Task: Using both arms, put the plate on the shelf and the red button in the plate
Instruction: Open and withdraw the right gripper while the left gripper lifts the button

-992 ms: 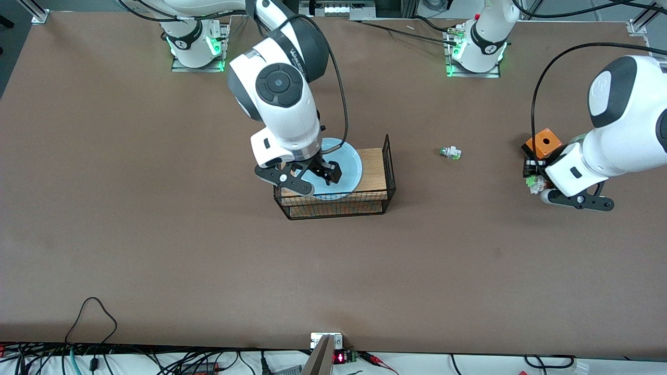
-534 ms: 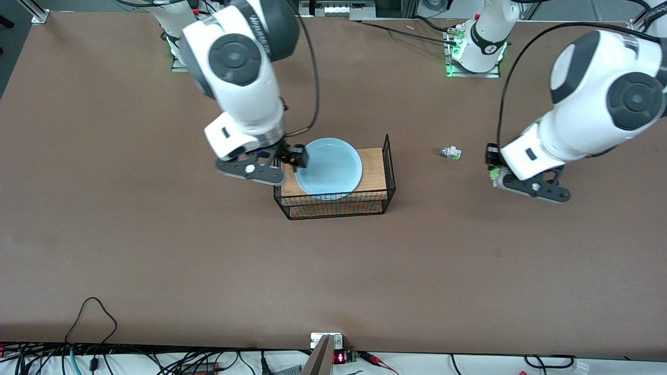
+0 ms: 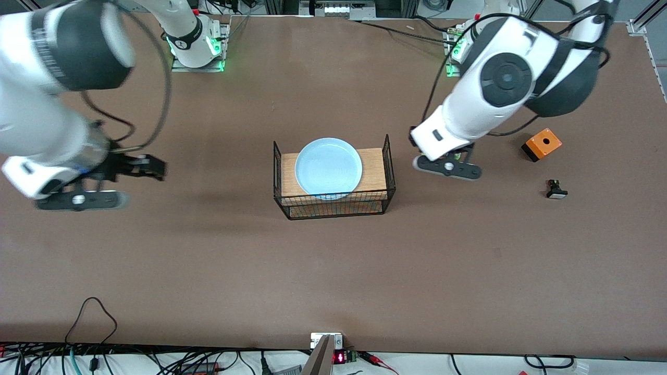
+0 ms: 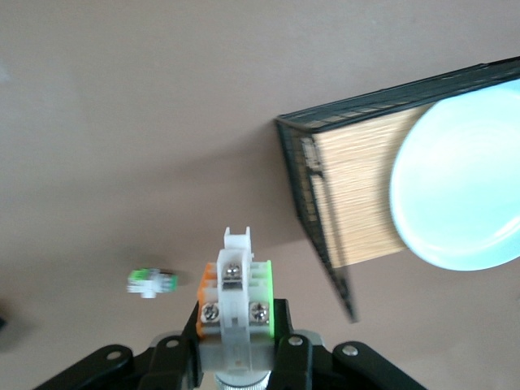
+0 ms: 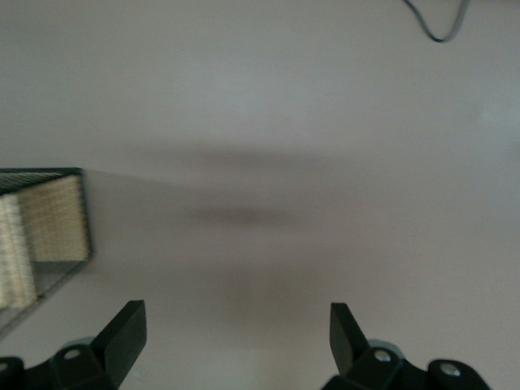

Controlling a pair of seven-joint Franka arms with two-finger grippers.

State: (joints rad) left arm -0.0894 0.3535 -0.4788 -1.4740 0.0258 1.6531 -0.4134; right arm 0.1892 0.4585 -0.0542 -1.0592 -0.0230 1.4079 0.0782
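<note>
Both arms have swung a long way in the last half second: the right arm is pulling off toward its own end of the table, and the left arm is carrying its part in from its end toward the wire rack (image 3: 333, 179). Rack is sitting mid-table with a wooden board inside, and the plate (image 3: 328, 168) is lying flat on that board, nothing touching it, so I'm judging the plate step done. Right gripper (image 3: 136, 167) is hovering over bare table well apart from the rack, fingers spread wide and empty in the right wrist view (image 5: 236, 333). Left gripper (image 4: 236, 357) is hanging over the table just beside the rack's end wall and is clamping the red button (image 4: 236, 284) by the sides of its white body; the red cap isn't showing, only white housing, screws, green and orange trim. Judging handling: it's a small, light, rigid plastic part, flat sides giving a fair grip, but likely to twist or pop out if bumped on the wire. A similar green-capped part (image 4: 151, 282) is lying on the table under the left arm, and an orange box (image 3: 542, 144) and a black button (image 3: 556, 189) are sitting toward the left arm's end.
</note>
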